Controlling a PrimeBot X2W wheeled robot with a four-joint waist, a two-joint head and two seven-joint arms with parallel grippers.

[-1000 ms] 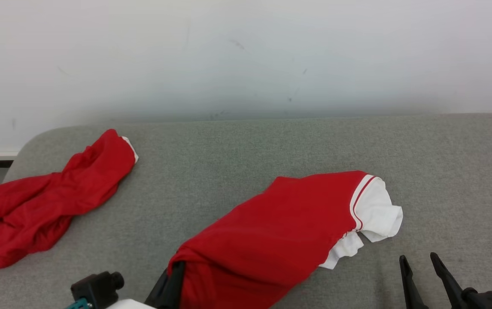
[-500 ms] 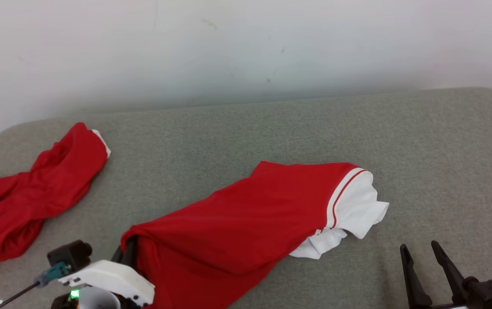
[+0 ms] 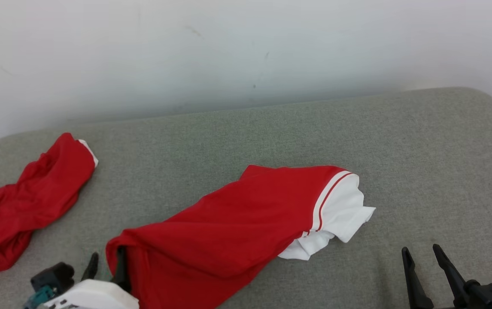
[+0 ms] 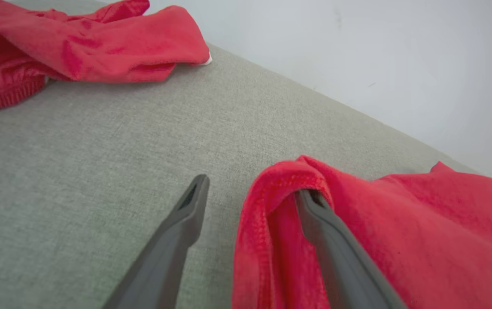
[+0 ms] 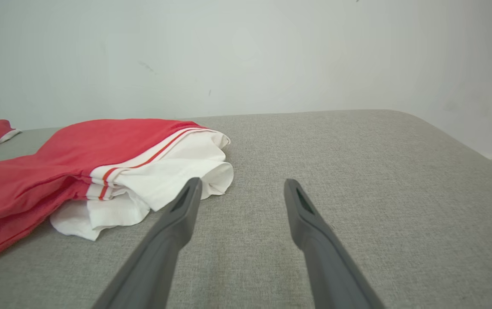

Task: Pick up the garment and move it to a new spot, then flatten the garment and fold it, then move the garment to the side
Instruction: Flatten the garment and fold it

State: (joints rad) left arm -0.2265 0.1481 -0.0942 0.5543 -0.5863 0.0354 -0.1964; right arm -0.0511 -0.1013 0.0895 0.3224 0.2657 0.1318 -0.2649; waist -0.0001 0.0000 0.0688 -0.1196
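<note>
There are two pieces of clothing on one big grey cloth-covered table top (image 3: 422, 146), and a plain white wall (image 3: 246, 51) stands behind it at 12 o'clock.

The first is the red shirt with a white end (image 3: 229, 227). In the head view it lies near the middle of the table. It runs from 7 o'clock up toward 2 o'clock. Its white end points to 3 o'clock and has a thin red line along it. In the right wrist view that white end is bunched up in soft folds and rests on the table.

The second is a crumpled red piece of clothing with a small white edge (image 3: 27, 201). It lies at 9 o'clock in the head view, well apart from the first one.

There are two grippers, and each has two long dark fingers.

The left gripper (image 4: 253, 189) is at 7 o'clock in the head view, at the low end of the red shirt. Its two fingers are spread apart. They do not pinch the cloth. In the left wrist view one finger (image 4: 327, 240) has the hem of the shirt draped over its tip like a little hood. The other finger (image 4: 177, 240) is bare, with grey table showing past it.

The right gripper (image 3: 420, 249) is at 5 o'clock in the head view. Its fingers are spread apart too, with nothing between them. In the right wrist view the white end of the shirt lies near it, at 10 o'clock from its tips.
</note>
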